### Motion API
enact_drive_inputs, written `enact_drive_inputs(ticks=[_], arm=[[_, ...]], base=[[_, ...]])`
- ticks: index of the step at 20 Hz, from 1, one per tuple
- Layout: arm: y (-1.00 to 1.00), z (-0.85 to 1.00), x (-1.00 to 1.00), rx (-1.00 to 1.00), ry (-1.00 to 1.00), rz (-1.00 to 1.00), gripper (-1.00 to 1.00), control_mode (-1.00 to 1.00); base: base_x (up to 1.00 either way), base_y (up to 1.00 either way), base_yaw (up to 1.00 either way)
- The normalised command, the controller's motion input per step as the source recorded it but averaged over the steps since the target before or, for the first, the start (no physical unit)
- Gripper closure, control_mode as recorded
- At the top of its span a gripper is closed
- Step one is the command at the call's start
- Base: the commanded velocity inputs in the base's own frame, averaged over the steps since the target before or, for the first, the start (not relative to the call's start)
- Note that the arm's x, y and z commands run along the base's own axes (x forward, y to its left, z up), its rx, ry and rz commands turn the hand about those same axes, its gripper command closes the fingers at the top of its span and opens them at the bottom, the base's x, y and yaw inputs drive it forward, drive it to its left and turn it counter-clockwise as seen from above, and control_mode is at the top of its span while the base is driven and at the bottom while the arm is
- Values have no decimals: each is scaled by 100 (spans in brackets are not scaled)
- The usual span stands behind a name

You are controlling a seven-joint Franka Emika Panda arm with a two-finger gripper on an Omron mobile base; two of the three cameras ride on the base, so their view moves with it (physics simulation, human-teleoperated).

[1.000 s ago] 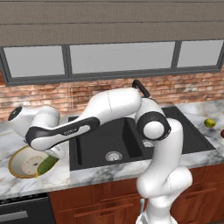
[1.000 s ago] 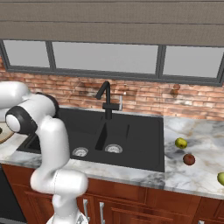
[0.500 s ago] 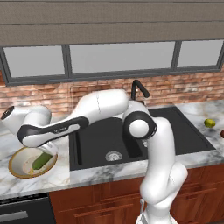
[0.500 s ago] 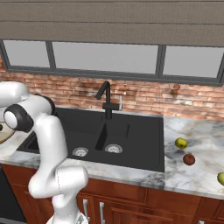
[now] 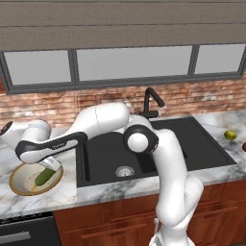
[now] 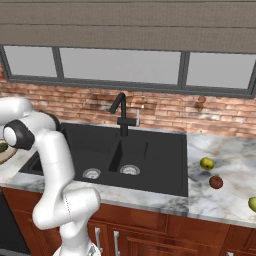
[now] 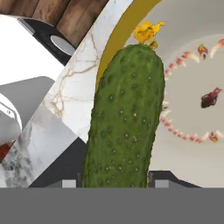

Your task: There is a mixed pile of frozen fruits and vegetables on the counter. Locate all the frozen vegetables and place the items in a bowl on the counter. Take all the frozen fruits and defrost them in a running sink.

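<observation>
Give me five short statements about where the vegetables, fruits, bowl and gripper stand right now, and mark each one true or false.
1. The long dark green cucumber is over the wide shallow bowl with the golden-brown rim. True.
2. The gripper is open and clear of the cucumber. False: its fingers are shut on the cucumber.
3. The small dark red ball lies in the black two-basin sink. False: it lies on the marble counter, on the far side of the sink from the bowl.
4. Two yellow-green balls lie on that same stretch of counter. True.
5. Water runs from the black gooseneck tap. False: no water shows.
</observation>
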Motion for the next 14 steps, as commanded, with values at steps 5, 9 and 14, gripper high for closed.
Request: enact_drive_inputs(ticks=[5, 9, 14], arm=[[0, -40, 28, 0, 0, 0, 100, -100], [3, -26, 41, 0, 0, 0, 100, -100], [5, -10, 21, 0, 0, 0, -100, -100]], base=[[0, 0, 0], [0, 0, 0], [0, 0, 0]])
